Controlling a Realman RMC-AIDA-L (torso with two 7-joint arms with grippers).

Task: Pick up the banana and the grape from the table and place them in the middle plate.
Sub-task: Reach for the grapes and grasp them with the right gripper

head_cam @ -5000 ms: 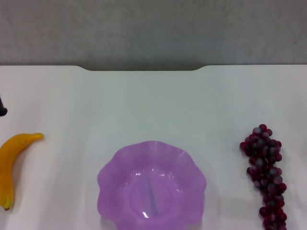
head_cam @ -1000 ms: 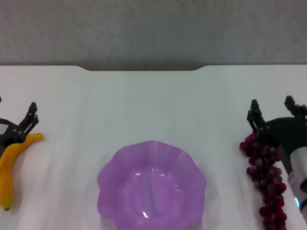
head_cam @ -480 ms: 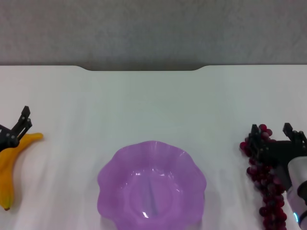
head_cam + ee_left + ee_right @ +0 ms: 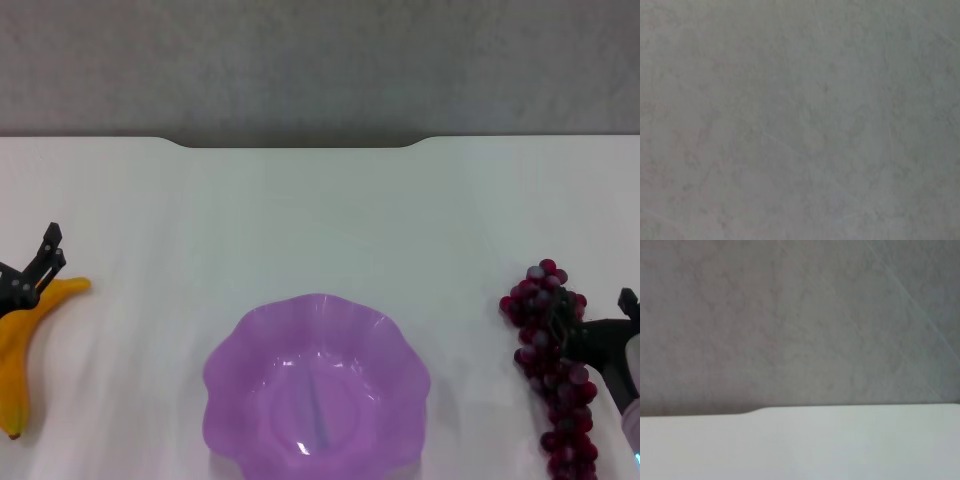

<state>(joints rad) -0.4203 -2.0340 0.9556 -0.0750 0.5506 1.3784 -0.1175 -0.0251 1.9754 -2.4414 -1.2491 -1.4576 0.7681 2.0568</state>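
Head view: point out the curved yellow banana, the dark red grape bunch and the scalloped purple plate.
curved yellow banana (image 4: 14, 350), head view, mid-body of the fruit.
dark red grape bunch (image 4: 535, 300), head view, upper cluster.
scalloped translucent purple plate (image 4: 232, 352), head view, left rim.

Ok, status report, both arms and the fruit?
Left gripper at banana top end. Right gripper hovering near grapes. Plate empty, path clear.

Left gripper (image 4: 22, 275) and grape (image 4: 553, 370) partly cut off
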